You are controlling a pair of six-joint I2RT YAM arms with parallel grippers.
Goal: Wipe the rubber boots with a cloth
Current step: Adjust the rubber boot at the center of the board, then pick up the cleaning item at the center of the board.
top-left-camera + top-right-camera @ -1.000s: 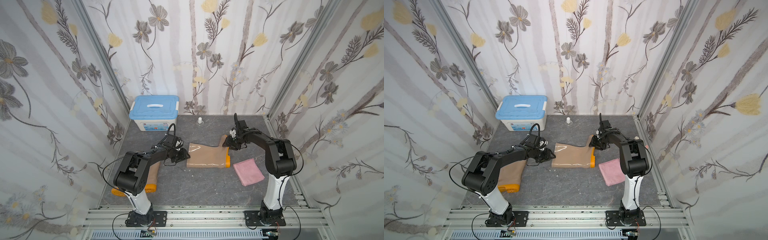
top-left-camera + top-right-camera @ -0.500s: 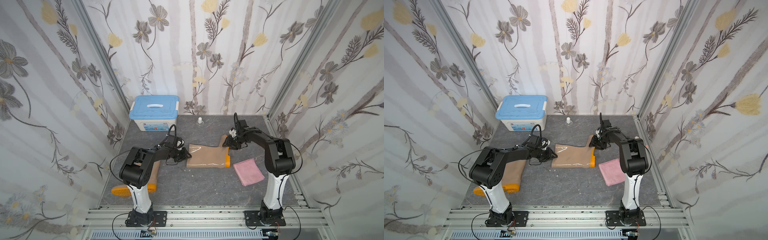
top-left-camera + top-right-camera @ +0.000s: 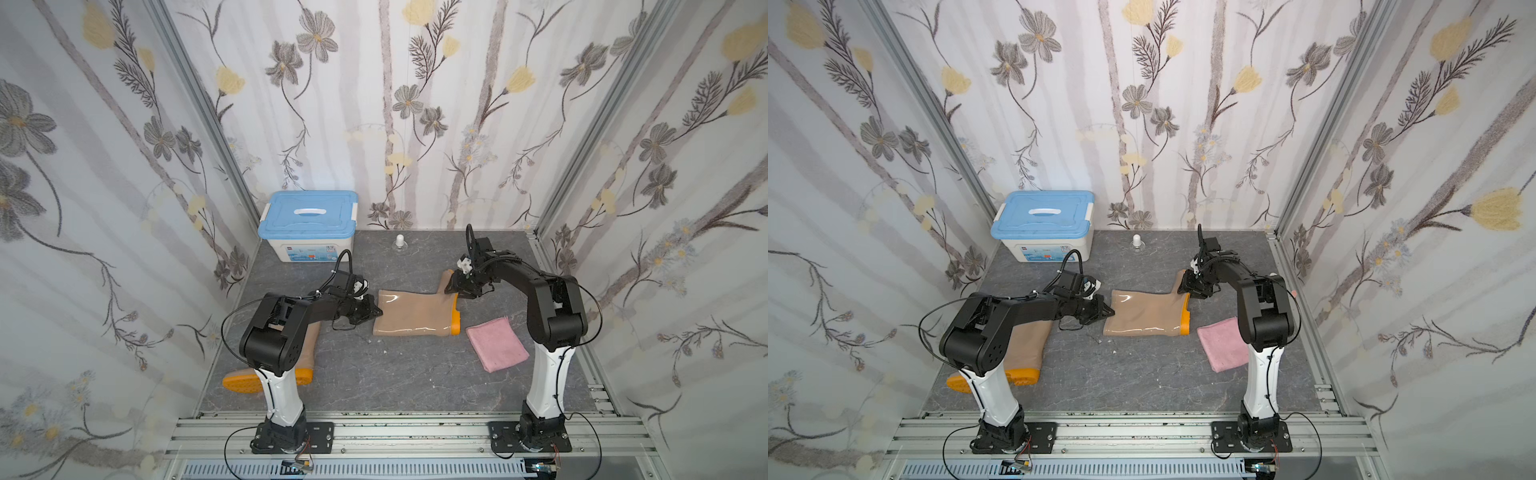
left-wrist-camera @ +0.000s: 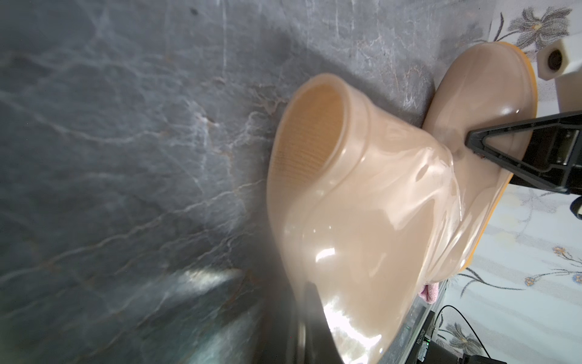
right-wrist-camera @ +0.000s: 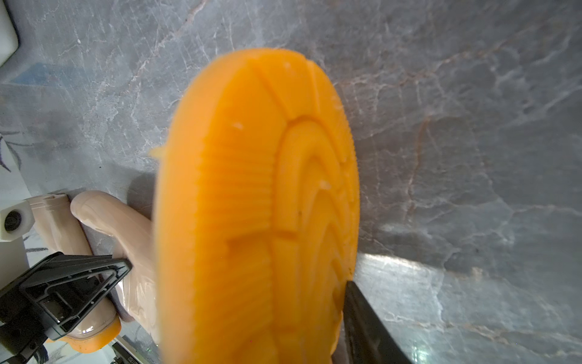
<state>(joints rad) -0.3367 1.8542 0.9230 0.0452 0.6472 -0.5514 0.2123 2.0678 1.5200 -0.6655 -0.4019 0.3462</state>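
Fingers of our left gripper pinch tight on the cuff of the middle boot, at its 9 o'clock end. Our right gripper is half closed across the foot at 2 o'clock. We judge this steadies it for wiping, though the pink cloth lies unheld on the table at 4 o'clock. Our other boot lies at 8 o'clock. At 11 o'clock, the blue-lidded storage box is shut, its contents hidden.
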